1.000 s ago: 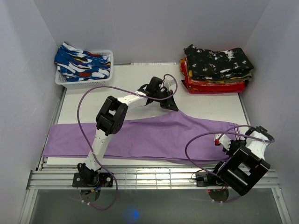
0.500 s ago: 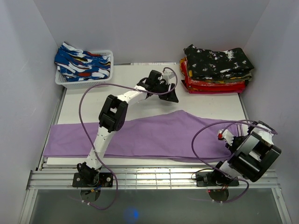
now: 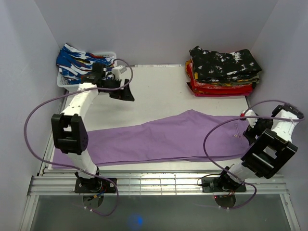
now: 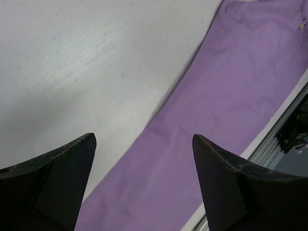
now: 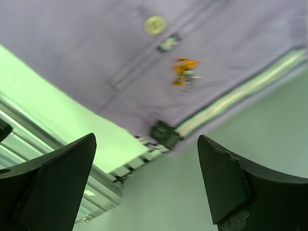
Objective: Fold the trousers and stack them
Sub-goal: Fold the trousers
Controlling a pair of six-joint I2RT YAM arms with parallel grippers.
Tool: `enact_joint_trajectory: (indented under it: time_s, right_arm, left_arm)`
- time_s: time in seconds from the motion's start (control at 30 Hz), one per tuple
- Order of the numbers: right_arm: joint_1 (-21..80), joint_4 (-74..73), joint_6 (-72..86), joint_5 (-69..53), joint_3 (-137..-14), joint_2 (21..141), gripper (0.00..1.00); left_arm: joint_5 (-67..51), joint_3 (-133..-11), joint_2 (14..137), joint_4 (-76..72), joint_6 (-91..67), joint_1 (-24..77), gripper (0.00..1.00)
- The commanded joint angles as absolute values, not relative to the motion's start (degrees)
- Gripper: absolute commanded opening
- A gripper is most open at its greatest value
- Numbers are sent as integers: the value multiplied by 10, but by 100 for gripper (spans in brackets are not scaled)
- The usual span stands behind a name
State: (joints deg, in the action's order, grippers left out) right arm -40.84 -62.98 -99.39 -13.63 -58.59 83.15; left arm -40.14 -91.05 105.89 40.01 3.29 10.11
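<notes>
Both claws are released. Your left gripper (image 3: 122, 92) hangs at the back left of the table (image 3: 159, 91), just beside the white basket (image 3: 65, 83); its wrist view shows the fingers (image 4: 57, 173) spread wide with nothing between them, only bare tabletop and purple cloth below. Your right gripper (image 3: 251, 129) sits over the right end of the purple trousers (image 3: 163, 139), jaws likewise apart and gripping nothing, with the fingers (image 5: 57, 178) clear of the cloth. The trousers lie flat and folded in half lengthwise along the front of the table, running from the left edge by the left arm to the right edge, waist end to the right. The right wrist view shows the waistband from close up: a pale button (image 5: 154, 24), a small orange mark (image 5: 185, 72) and a striped band along the edge. For containers, there is only the basket, at the back left corner, holding a heap of blue patterned clothing (image 3: 79, 65) with red and white in it that rides above the rim. The stack of folded trousers (image 3: 224, 72) sits at the back right directly on the table, black-and-white print on top, red and yellow layers under it, well apart from the purple pair.
</notes>
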Motion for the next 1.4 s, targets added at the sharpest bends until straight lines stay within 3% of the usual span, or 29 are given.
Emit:
enact_joint_trajectory:
  time_s: [0.0,0.1,0.3,0.5,0.63,0.87,1.0,1.13,1.37]
  right_arm:
    - [-391,-739,-944,-234,-694,839,91]
    - [-350,-731,-886,-247,-701,834,93]
    - [-208,-592,-754,-216,-589,794,98]
    - [-155,-496,-661,-184,-546,852,100]
    - [-156,-455,-635,-136,-539,896,96]
    - [-177,-390,-602,-73,-512,916,98]
    - [-178,-377,-568,-67,-529,925,98]
    - [-178,-383,-547,-70,-558,929,97]
    - [-177,-417,-541,-97,-591,892,90]
  left_arm:
    - [-408,-838,985,562,170,58,92]
    - [-343,-768,948,605,235,22,91]
    - [-252,-653,903,598,281,-19,89]
    - [-222,-612,953,542,259,-19,85]
    - [-198,-656,1058,500,250,-12,83]
    - [-178,-862,1238,483,222,18,82]
    - [-192,-976,1280,508,203,20,83]
    - [-226,-950,1218,508,178,1,89]
    - [-281,-922,1102,523,173,-183,98]
